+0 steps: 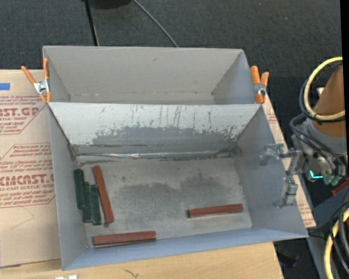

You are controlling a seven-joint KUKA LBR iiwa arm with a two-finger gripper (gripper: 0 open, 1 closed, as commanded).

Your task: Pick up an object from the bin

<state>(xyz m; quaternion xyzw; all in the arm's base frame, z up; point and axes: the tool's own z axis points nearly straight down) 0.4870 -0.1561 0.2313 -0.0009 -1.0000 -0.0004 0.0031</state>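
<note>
Gripper [280, 178] position: at the right side of the grey metal bin [142, 79], level with the sloping right wall and just inside the rim. The arm [322, 160] enters from the right, outside the bin. The two fingers stand spread apart, one toward the top of the view and one toward the bottom. Nothing lies between them.

Bin contents: six slim bar-shaped pieces, all flat on the floor.

1. Right red-brown bar [215, 210]: lies crosswise in the lower right part of the floor. It is the piece nearest the gripper, to the gripper's left and slightly lower in the view, and clear of the fingers.
2. Lower red-brown bar [124, 238]: lies crosswise along the floor's lower edge, at the left, against the near wall.
3. Left red-brown bar [102, 193]: lies lengthwise at the left side, slightly tilted.
4. Three dark green bars [86, 196]: lie side by side between the left red-brown bar and the left wall, touching each other.

The gripper is over none of these pieces.
</note>
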